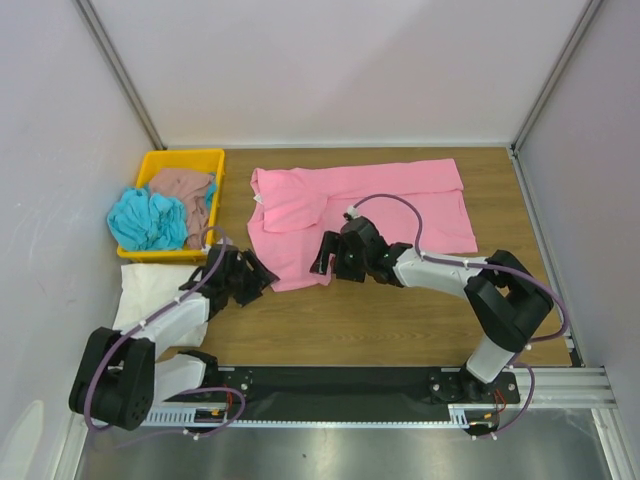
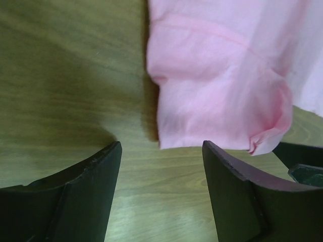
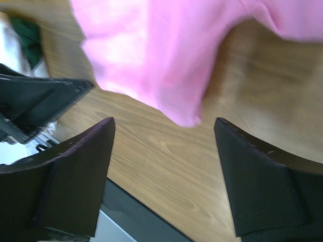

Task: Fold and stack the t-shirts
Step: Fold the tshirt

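Observation:
A bright pink t-shirt (image 1: 400,205) lies spread across the middle of the table, its left part folded over on itself. My left gripper (image 1: 262,276) stands open just off the shirt's near-left corner, and the pink hem (image 2: 222,96) lies just beyond its empty fingertips. My right gripper (image 1: 324,264) hovers open over the shirt's near edge; the cloth (image 3: 151,55) ends ahead of its fingers with nothing between them. A cream-white t-shirt (image 1: 150,290) lies flat at the near left. The turquoise t-shirt (image 1: 148,220) and a dusty brown-pink one (image 1: 185,185) are bunched in the tray.
The yellow plastic tray (image 1: 185,157) stands at the back left. White walls close in the table on the left, back and right. The two grippers are close together near the pink shirt's front-left corner. Bare wood lies between the shirt and the arm bases.

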`<state>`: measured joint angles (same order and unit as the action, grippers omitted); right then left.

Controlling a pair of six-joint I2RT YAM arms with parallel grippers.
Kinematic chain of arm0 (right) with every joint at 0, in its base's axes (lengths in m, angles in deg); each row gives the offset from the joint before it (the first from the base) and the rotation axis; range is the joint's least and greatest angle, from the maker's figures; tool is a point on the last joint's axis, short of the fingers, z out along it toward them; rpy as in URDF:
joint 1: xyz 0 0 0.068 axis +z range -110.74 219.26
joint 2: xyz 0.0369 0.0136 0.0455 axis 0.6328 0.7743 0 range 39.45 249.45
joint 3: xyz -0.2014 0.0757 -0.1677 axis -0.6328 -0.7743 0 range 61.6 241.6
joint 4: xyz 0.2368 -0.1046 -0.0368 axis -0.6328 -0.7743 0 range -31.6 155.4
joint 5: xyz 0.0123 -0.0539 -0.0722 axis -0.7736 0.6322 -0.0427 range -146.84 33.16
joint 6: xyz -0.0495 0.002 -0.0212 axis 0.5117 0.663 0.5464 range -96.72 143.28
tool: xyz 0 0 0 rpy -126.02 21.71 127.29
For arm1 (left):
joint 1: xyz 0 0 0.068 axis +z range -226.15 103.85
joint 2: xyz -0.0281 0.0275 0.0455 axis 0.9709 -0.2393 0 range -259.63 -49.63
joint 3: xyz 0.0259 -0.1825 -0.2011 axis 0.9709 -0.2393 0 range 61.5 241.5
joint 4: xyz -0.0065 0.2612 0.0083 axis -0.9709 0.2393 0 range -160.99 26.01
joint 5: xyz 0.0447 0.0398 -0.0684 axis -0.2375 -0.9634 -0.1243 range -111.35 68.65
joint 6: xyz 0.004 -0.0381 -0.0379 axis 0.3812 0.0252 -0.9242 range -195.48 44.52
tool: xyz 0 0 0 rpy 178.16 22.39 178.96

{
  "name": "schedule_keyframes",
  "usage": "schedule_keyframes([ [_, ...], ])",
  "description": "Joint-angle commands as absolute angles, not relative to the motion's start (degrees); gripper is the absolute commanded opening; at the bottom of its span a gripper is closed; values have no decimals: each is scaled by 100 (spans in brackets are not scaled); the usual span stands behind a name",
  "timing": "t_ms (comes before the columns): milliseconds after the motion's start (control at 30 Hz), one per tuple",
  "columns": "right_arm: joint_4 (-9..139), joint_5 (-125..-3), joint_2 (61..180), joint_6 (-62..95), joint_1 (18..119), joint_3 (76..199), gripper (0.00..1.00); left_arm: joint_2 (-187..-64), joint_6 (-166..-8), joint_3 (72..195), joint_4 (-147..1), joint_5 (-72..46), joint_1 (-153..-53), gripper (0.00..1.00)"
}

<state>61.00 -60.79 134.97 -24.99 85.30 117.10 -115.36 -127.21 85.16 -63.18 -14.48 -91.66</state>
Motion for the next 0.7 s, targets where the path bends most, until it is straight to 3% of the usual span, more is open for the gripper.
schedule_keyframes([
  [0, 7049, -6263, 13700, -2154, 8452, 11767, 87, -11554, -12865, 8382, -7282, -1353, -9250, 72],
  [200, 8086, -6581, 14279, -2356, 8382, 11583, 96, -11721, -12927, 8224, -7687, -1327, -9267, 72],
  [433, 8438, -6625, 14650, -2444, 8434, 11626, 97, -11844, -12945, 8224, -7723, -1318, -9268, 72],
  [667, 9414, -7441, 15019, -3093, 8522, 11486, 94, -11985, -12945, 8250, -7881, -1291, -9268, 72],
])
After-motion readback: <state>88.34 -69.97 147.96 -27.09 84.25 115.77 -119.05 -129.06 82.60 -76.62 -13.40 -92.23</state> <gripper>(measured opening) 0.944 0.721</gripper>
